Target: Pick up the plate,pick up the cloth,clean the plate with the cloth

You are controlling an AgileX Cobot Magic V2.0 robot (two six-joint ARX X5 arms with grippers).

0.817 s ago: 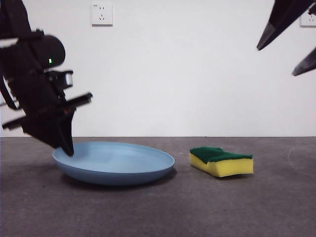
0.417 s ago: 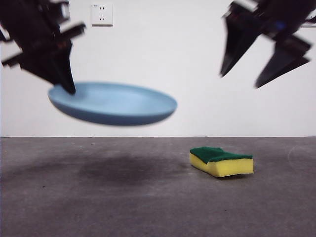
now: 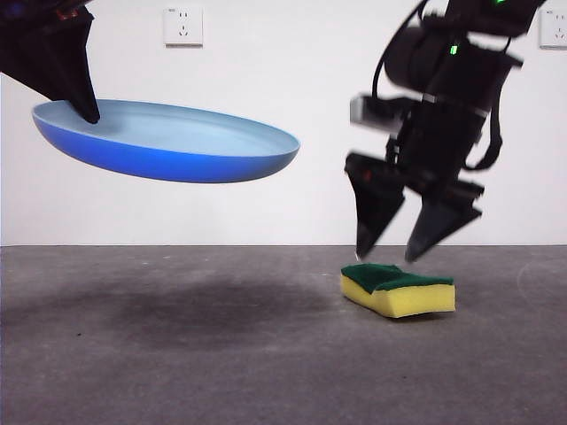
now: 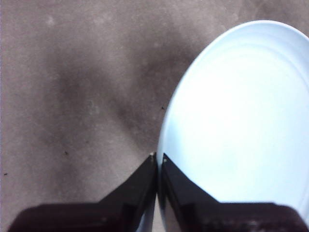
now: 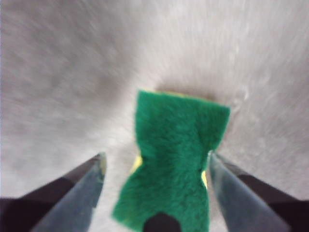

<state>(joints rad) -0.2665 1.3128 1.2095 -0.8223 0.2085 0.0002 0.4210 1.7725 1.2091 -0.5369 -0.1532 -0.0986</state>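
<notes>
Yellow foam sponge [image 3: 398, 289], green scouring top: judged light, compressible; best gripped across wavy sides by right gripper [image 3: 395, 251], spread directly above. Light-blue plastic plate [image 3: 168, 142], judged stiff and light, is pinched at rim by left gripper [image 4: 157, 157].

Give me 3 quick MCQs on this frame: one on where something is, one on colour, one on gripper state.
1. Where is the plate?
A. on the table
B. held in the air
C. on the sponge

2. What colour is the top layer of the sponge?
A. red
B. white
C. green

3. How is the right gripper set?
A. open above the sponge
B. shut on the sponge
C. shut on the plate

Key: 1 B, the left gripper pinches its rim, well above the table. 2 C, green on yellow foam. 3 A, jaws spread either side, not touching.
</notes>
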